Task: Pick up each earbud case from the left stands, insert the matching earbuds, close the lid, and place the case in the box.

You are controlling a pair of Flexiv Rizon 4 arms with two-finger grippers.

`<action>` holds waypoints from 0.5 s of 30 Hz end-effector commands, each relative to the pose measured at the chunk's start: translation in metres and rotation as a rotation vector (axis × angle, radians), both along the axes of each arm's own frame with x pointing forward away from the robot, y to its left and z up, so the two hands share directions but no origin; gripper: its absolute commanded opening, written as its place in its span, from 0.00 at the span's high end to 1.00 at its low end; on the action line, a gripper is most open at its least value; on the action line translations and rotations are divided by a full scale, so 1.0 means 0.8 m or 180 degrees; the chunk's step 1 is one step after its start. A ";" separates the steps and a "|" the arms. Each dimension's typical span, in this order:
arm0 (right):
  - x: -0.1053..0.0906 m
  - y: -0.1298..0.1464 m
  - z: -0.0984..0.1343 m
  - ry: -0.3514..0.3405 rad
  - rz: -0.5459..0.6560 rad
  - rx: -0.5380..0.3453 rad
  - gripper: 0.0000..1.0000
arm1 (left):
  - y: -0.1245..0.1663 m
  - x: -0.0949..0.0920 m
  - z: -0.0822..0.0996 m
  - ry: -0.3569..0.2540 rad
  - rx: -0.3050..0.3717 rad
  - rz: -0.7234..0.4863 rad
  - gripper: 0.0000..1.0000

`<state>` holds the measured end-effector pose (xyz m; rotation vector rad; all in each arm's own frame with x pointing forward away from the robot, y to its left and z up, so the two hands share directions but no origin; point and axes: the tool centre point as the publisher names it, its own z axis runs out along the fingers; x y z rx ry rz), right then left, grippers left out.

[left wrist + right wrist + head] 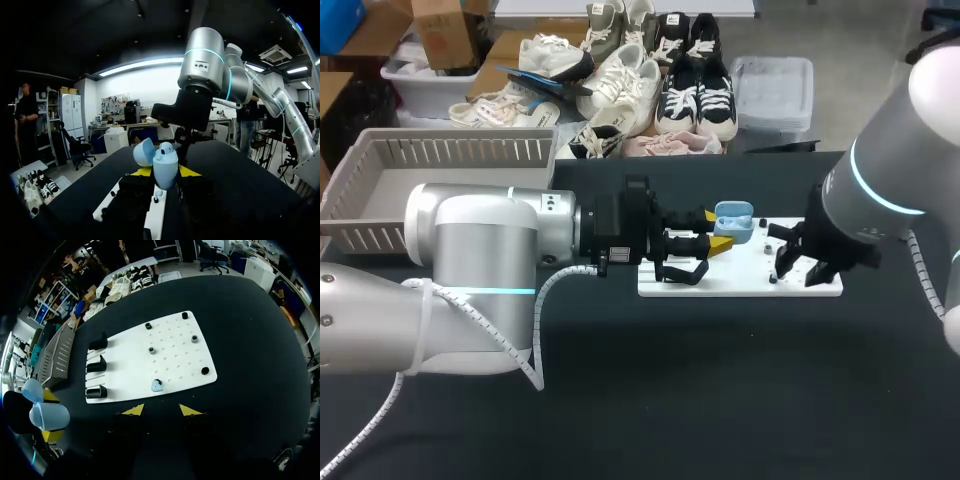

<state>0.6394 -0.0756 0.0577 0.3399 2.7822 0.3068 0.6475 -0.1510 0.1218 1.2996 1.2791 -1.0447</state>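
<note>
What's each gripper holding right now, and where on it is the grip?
The left gripper holds the blue earbud case by the two sides of its lower body, with the lid open. The right gripper is open and holds nothing.

Jaws apart, right gripper (158, 410) hangs by white board (130, 365) bearing 1 blue earbud (157, 386), 3 black stands (96, 364).

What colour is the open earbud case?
The earbud case is light blue, best seen in the left wrist view.
</note>
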 end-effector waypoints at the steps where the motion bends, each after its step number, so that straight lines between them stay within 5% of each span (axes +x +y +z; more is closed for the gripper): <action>1: 0.004 0.002 -0.007 -0.0023 -0.0029 0.0000 0.63 | 0.000 -0.001 -0.001 -0.0006 -0.0007 0.0014 1.00; 15: 0.013 0.003 -0.014 0.0019 -0.0027 -0.0032 0.65 | 0.018 0.014 0.009 -0.0122 -0.0057 0.0060 1.00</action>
